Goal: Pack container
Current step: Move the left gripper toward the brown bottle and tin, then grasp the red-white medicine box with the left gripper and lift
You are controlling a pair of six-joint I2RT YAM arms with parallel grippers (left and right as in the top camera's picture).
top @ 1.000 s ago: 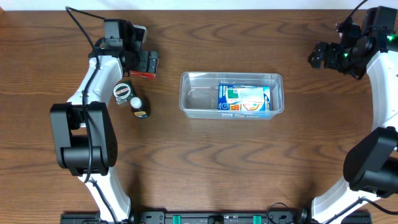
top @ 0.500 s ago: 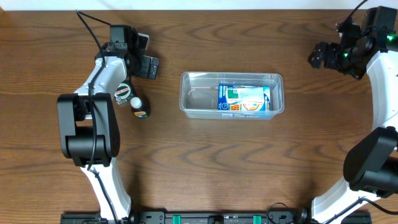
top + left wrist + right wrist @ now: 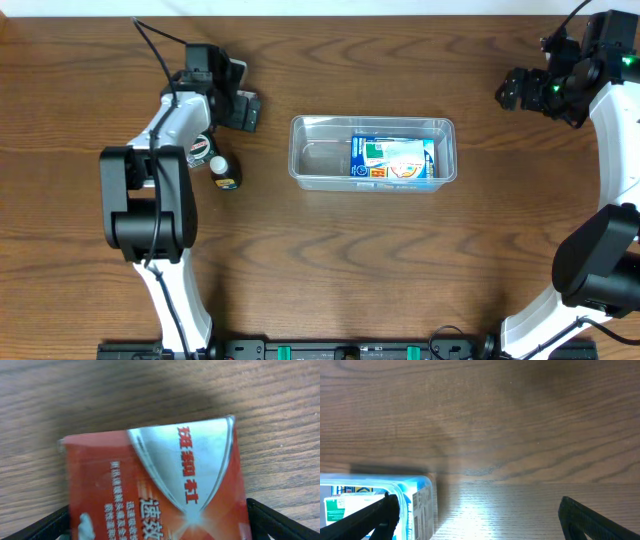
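The container (image 3: 318, 160), a clear rectangular tub, stands mid-table with a blue-and-white carton (image 3: 392, 158) lying in its right half. My left gripper (image 3: 246, 109) is left of the tub, at the back. Seen from the left wrist, it (image 3: 160, 527) is open and straddles a red-and-silver packet (image 3: 155, 485), with a black finger (image 3: 280, 522) at each side. From overhead the packet is hidden under the gripper. My right gripper (image 3: 512, 90) hangs open and empty at the back right. Its wrist view (image 3: 480, 520) catches the carton (image 3: 417, 505) at lower left.
A green box with a round label (image 3: 198, 148) and a small dark bottle with a white cap (image 3: 225, 172) lie left of the tub, beside my left arm. The table's far edge runs just behind both grippers.
My left gripper has moved down, toward the table. The red packet edge that showed below it overhead is now covered. The right arm is still.
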